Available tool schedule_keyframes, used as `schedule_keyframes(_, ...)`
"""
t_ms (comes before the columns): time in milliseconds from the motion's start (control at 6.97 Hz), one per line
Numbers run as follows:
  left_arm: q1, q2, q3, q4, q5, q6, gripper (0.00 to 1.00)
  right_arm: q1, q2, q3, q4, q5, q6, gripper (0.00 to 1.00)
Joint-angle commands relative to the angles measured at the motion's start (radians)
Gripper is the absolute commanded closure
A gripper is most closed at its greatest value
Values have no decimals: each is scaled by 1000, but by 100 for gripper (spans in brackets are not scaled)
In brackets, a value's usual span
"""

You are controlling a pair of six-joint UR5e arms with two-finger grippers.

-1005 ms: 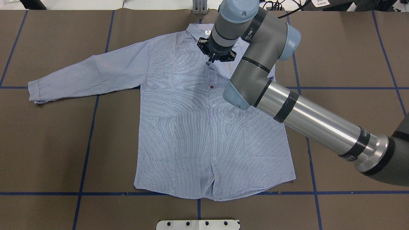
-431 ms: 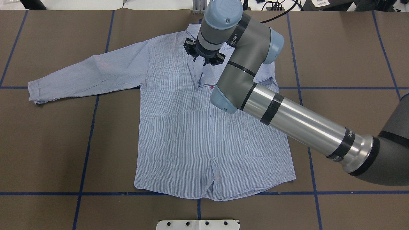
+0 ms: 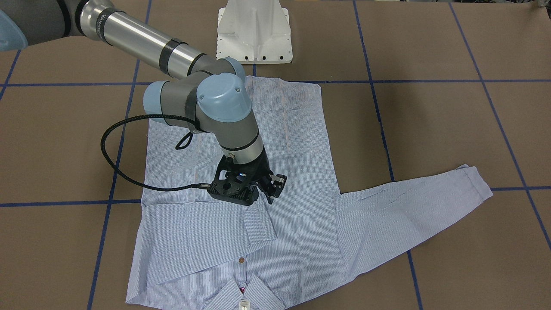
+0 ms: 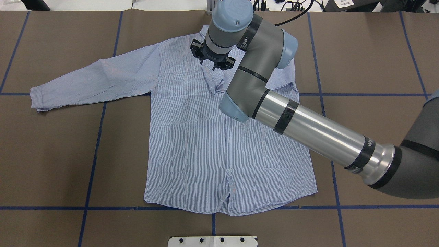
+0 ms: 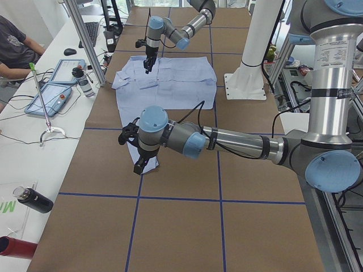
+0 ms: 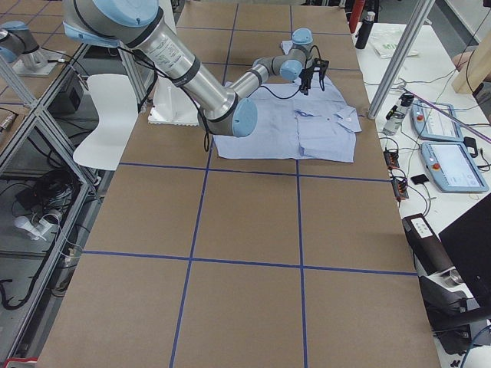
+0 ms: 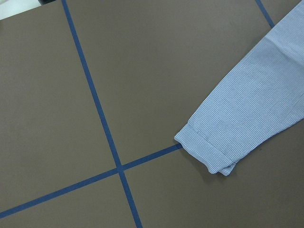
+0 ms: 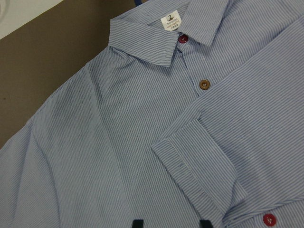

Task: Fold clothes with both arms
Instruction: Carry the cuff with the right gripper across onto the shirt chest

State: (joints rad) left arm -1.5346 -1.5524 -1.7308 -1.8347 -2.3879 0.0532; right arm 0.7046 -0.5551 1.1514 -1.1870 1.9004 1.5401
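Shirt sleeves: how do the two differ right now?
The folded sleeve lies bent across the shirt chest, cuff beside the brown button. The outstretched sleeve lies straight on the table, cuff near a tape crossing. Shared: striped blue fabric, lying flat, the right hand over the folded one, the left hand beyond the other's cuff.

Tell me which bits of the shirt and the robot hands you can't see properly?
- Overhead view: the right arm covers most of the folded sleeve of the shirt.
- Exterior left view: the left gripper is too small to tell open from shut.
- Right wrist view: the bottom edge cuts off all but the fingertips of the right gripper; the collar label's writing is too small to read.
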Motion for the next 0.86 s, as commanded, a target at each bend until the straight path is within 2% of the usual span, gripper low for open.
schedule_keyframes(0, 4, -11, 16, -3, -67, -103, 0, 13, 18, 8, 6, 0, 43, 0)
schedule_keyframes(144, 43, -47, 17, -23, -73, -288, 0, 44, -5, 52, -9, 43, 41, 0)
schedule_keyframes(287, 98, -58, 27, -72, -68, -340, 0, 99, -76, 126, -34, 143, 38, 0)
schedule_keyframes(431, 147, -58, 45, -119, -66, -354, 0, 146, -159, 201, -37, 199, 35, 0)
schedule_keyframes(574, 151, -69, 77, -127, -65, -377, 1, 182, -257, 284, -36, 233, 28, 0)
schedule_keyframes(718, 151, -107, 164, -133, -66, -403, 1, 199, -332, 348, -36, 246, 22, 0)
